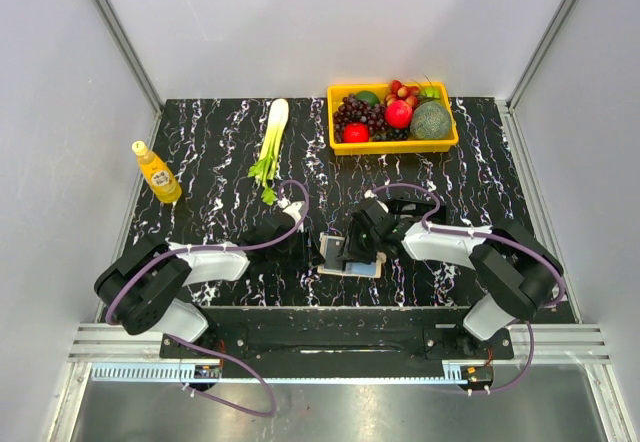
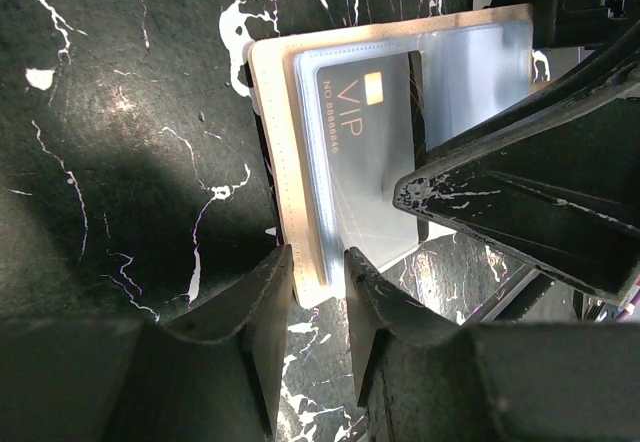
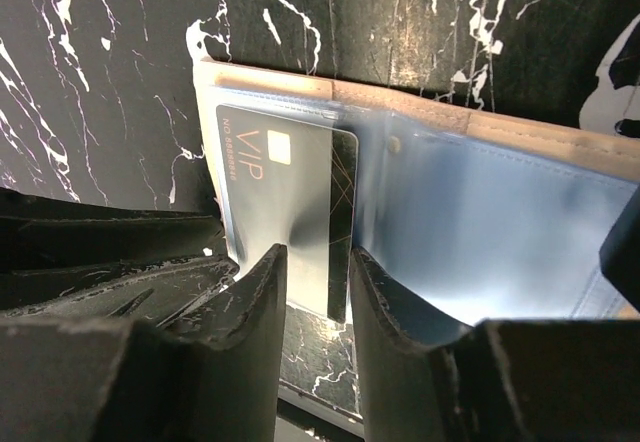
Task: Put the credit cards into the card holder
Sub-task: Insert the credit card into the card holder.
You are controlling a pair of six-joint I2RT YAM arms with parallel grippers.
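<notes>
Writing you can read sits on one thing only: the dark card (image 3: 290, 202) carries "VIP" in pale letters beside a gold chip. Beneath it runs a line starting "NO.", its digits too fine to trust. That dark card lies against the clear, blue-tinted sleeves of the card holder (image 2: 272, 162). The card holder is spread open at the lower middle of the top view, on the black marbled surface (image 1: 210, 142) between both arms.

Your left gripper (image 2: 318, 287) has its fingers narrowly apart at the card holder's beige corner. Your right gripper (image 3: 318, 282) stands likewise at the dark card's lower edge. You cannot tell whether either is clamped. The yellow bottle (image 1: 157, 174) at the left bears a label too small to read.
</notes>
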